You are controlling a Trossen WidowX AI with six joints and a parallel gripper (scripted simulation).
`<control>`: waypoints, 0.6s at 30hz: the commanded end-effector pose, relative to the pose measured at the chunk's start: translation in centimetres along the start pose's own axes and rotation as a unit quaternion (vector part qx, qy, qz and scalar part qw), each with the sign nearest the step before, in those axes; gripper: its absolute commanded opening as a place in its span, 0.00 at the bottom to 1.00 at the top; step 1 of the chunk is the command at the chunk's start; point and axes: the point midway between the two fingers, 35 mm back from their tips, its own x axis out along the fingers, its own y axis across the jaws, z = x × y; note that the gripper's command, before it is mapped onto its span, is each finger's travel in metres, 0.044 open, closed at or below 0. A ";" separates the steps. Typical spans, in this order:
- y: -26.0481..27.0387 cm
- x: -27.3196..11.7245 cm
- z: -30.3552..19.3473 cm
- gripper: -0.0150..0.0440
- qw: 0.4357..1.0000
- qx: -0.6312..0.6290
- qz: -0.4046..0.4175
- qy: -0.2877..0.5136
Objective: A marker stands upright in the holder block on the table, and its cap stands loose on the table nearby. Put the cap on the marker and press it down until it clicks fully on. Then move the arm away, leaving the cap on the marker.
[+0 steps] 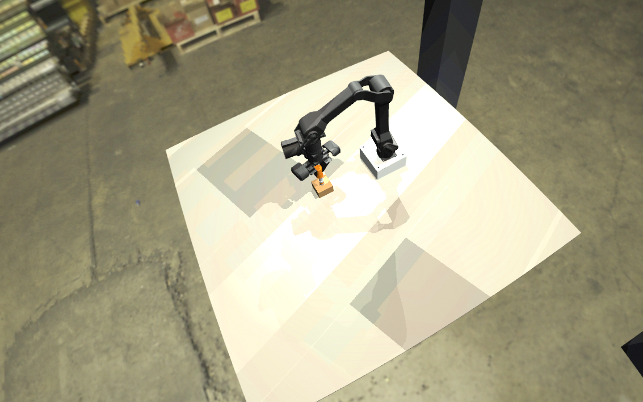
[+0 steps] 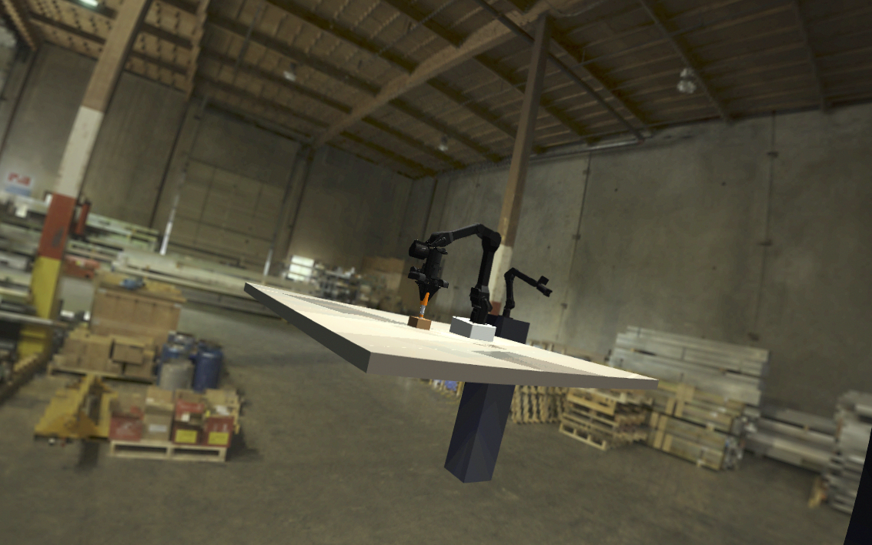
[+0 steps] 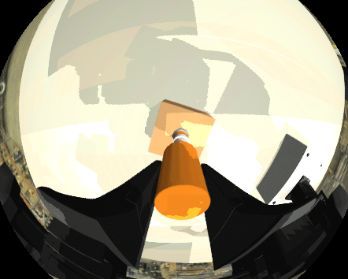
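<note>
The orange cap [image 1: 319, 172] [image 2: 425, 300] [image 3: 183, 173] is upright between my fingertips. My gripper [image 3: 180, 167] is shut on it. The marker [image 1: 321, 181] [image 2: 421, 312] [image 3: 181, 138] stands in the orange-brown holder block [image 1: 326, 192] [image 2: 419, 323] [image 3: 157, 139], directly below the cap and in line with it. Only a short white and grey length of the marker with an orange band shows between cap and block. The marker's tip is hidden, apparently inside the cap's lower end. How deep it sits in there I cannot tell.
The arm's white base block [image 1: 391, 168] [image 2: 464, 329] [image 3: 315, 158] stands beside the holder on the pale table [image 1: 453, 200] [image 2: 358, 342]. Shadows cross the table top. Off the table are a dark column [image 1: 444, 50] and a second dark arm [image 2: 509, 298] in the background.
</note>
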 end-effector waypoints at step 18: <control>-0.2 3.0 -0.1 0.25 1.000 0.001 -0.001 0.002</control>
